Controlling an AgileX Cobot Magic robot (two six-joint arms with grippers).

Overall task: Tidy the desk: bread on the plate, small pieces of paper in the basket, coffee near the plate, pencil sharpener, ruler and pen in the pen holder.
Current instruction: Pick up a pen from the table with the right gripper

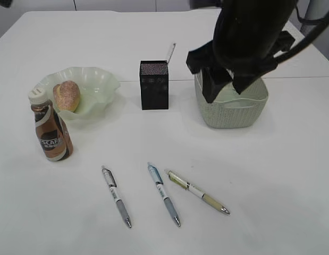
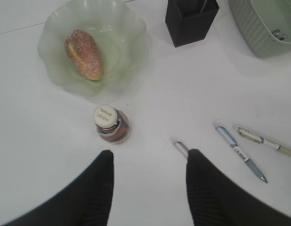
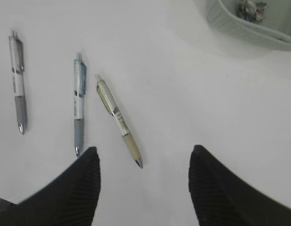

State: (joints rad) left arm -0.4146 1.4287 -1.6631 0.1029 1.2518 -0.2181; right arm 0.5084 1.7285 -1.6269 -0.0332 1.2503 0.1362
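Three pens [image 1: 164,195] lie loose on the desk [image 1: 270,175] in the exterior view; bread [image 1: 67,95] sits in the plate [image 1: 98,85], coffee [image 1: 50,130] just beside it, ruler [image 1: 170,52] upright in the pen holder [image 1: 153,85], basket [image 1: 233,109] to the right. Left wrist view: left gripper [image 2: 150,162] hovers half open, empty, near the coffee. Right wrist view: right gripper [image 3: 144,162] open, empty, above the pens; paper scraps [image 3: 251,9] lie in the basket.
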